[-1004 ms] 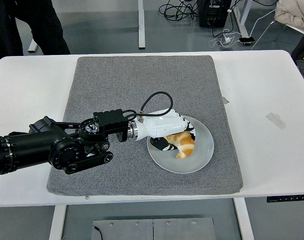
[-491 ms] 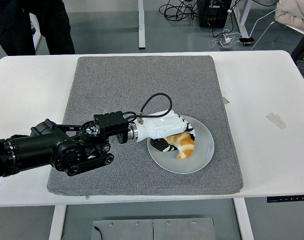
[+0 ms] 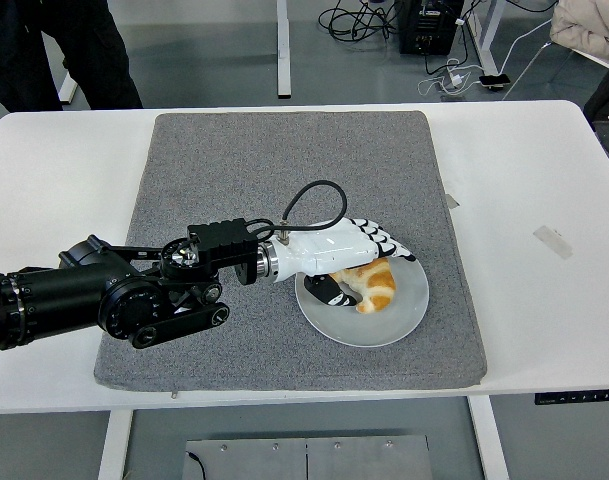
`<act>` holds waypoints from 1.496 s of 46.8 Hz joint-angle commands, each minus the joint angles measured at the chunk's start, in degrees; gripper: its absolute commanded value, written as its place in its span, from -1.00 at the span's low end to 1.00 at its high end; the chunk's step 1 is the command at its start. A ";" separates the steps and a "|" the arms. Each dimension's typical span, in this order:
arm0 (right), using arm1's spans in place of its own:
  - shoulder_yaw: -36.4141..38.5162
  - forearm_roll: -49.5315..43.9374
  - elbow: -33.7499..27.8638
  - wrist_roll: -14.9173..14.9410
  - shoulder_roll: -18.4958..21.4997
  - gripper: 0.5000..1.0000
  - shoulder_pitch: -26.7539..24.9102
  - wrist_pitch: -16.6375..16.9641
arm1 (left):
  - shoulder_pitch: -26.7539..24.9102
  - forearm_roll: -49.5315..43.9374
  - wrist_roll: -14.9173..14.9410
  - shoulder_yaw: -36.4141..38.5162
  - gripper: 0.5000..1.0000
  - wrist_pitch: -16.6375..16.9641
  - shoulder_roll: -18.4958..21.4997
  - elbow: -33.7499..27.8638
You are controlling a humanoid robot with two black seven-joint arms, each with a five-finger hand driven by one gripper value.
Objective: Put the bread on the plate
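I see my left hand (image 3: 349, 250) reaching over the plate (image 3: 409, 310) from nine o'clock, fingers (image 3: 389, 243) stretched wide and gripping nothing. The bread (image 3: 374, 285) lies on the plate near its center, just under my palm. The plate sits on the grey mat (image 3: 284, 170), toward its four o'clock corner.

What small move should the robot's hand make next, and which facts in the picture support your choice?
Probably lift the left hand up and draw it back toward the left. The bread already lies on the plate, and the fingers are spread out above it and not gripping, so only clearing away seems left.
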 commanded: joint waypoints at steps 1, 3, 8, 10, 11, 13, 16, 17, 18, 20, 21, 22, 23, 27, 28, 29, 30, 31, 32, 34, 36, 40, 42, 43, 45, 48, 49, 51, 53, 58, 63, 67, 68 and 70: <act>0.00 0.00 0.01 0.08 0.00 1.00 0.00 0.00 | -0.60 -0.19 -0.45 0.12 0.74 -0.01 1.26 -2.01; 0.00 0.00 0.01 -0.01 0.00 1.00 0.00 0.00 | -0.87 -0.28 -0.45 0.12 0.75 -0.09 1.87 -3.15; 0.00 0.00 0.01 0.08 0.00 1.00 0.00 0.00 | -2.01 -0.54 -0.54 0.12 0.79 -0.44 3.63 -5.79; 0.00 0.00 0.01 -0.01 0.00 1.00 0.00 0.00 | -2.45 -1.07 -0.63 0.12 0.80 -0.88 4.51 -6.76; 0.00 0.00 0.01 -0.01 0.00 1.00 0.00 0.00 | -2.71 -1.33 -0.71 0.03 0.80 -1.15 5.04 -7.28; 0.00 0.00 0.01 -0.01 0.00 1.00 0.00 0.00 | -3.24 -1.77 -0.80 -0.05 0.80 -1.59 6.00 -8.08; 0.00 0.00 0.01 0.08 0.00 1.00 -0.09 0.00 | -4.21 -2.73 -0.98 -0.41 0.80 -1.94 7.32 -9.48; 0.00 0.00 0.01 -0.01 0.00 1.00 -0.09 0.00 | -4.47 -3.17 -1.24 -0.67 0.80 -2.03 7.93 -9.92; 0.00 0.00 0.01 -0.01 0.00 1.00 0.00 0.00 | -4.73 -3.61 -1.50 -1.02 0.80 -2.11 8.64 -10.27; 0.00 0.00 0.01 -0.01 0.00 1.00 0.00 0.00 | -5.09 -5.02 -2.47 -2.25 0.80 -2.20 9.96 -11.15; 0.00 0.00 0.01 -0.01 0.00 1.00 0.00 0.00 | -5.17 -5.98 -3.00 -3.12 0.80 -2.20 10.57 -11.50; 0.00 0.00 0.01 -0.01 0.00 1.00 0.00 0.00 | -5.17 -7.03 -3.61 -4.00 0.80 -2.20 11.10 -11.68; 0.00 0.00 0.01 -0.01 0.00 1.00 0.00 0.00 | -5.17 -8.00 -4.05 -4.88 0.80 -2.29 11.54 -11.77; 0.00 0.00 0.01 -0.01 0.00 1.00 0.00 0.00 | -5.09 -12.48 -4.93 -8.83 0.80 -2.29 13.12 -11.86; 0.00 0.00 0.01 -0.01 0.00 1.00 0.00 0.00 | -5.09 -13.71 -5.02 -9.71 0.80 -2.29 13.65 -11.86; 0.00 0.00 0.01 -0.01 0.00 1.00 0.00 0.00 | -5.00 -14.94 -5.02 -10.59 0.80 -2.29 14.00 -11.86; 0.00 0.00 0.01 -0.01 0.00 1.00 0.00 0.00 | -5.00 -16.26 -5.02 -11.47 0.80 -2.29 14.44 -11.86; 0.00 0.00 0.01 -0.01 0.00 1.00 0.00 0.00 | -5.00 -17.58 -5.20 -12.09 0.80 -2.29 14.79 -11.86; 0.00 0.00 0.01 -0.01 0.00 1.00 0.00 0.00 | -5.00 -18.90 -5.37 -12.79 0.80 -2.29 15.14 -11.86; 0.00 0.00 0.01 -0.01 0.00 1.00 0.00 0.00 | -4.91 -21.71 -5.55 -14.29 0.80 -2.20 15.85 -11.86; 0.00 0.00 0.01 -0.01 0.00 1.00 0.00 0.00 | -4.65 -24.61 -5.55 -15.95 0.79 -2.20 16.81 -11.86; 0.00 0.00 0.01 -0.01 0.00 1.00 0.00 0.00 | -4.03 -29.53 -5.55 -19.38 0.79 -2.20 18.05 -11.77; 0.00 0.00 0.01 -0.01 0.00 1.00 0.00 0.00 | -3.25 -32.26 -5.55 -21.31 0.79 -2.12 18.22 -11.68; 0.00 0.00 0.01 -0.01 0.00 1.00 0.00 0.00 | -2.72 -33.75 -5.55 -22.28 0.79 -2.11 18.31 -11.68; 0.00 0.00 0.01 -0.01 0.00 1.00 0.00 0.00 | -1.40 -36.65 -5.55 -24.39 0.79 -2.11 18.31 -11.33; 0.00 0.00 0.01 -0.01 0.00 1.00 0.00 0.00 | 0.62 -40.96 -5.55 -27.90 0.79 -2.11 18.05 -10.46; 0.00 0.00 -0.08 -0.01 0.00 1.00 0.00 0.00 | 1.41 -42.28 -5.55 -29.22 0.79 -2.11 17.96 -10.11; 0.00 0.00 0.01 -0.01 0.00 1.00 0.00 0.00 | 2.99 -44.83 -5.55 -31.68 0.79 -2.11 17.70 -9.40; 0.00 0.00 0.01 -0.01 0.00 1.00 0.00 0.00 | 4.66 -47.02 -5.55 -33.97 0.79 -2.11 17.52 -8.61; 0.00 0.00 0.01 -0.01 0.00 1.00 0.00 0.00 | 8.35 -50.63 -5.64 -39.42 0.79 -2.11 15.59 -5.72; 0.00 0.00 0.01 -0.01 0.00 1.00 0.00 0.00 | 11.17 -52.48 -5.72 -44.25 0.79 -2.20 13.04 -1.85; 0.00 0.00 0.01 -0.01 0.00 1.00 0.00 0.00 | 12.49 -54.24 -5.72 -47.33 0.79 -2.20 11.29 0.62; 0.00 0.00 0.01 -0.01 0.00 1.00 0.00 0.00 | 12.67 -54.76 -5.72 -47.77 0.79 -2.29 10.93 1.14; 0.00 0.00 0.01 0.08 0.00 1.00 0.00 0.00 | 12.93 -55.91 -5.72 -48.30 0.79 -2.29 10.14 2.11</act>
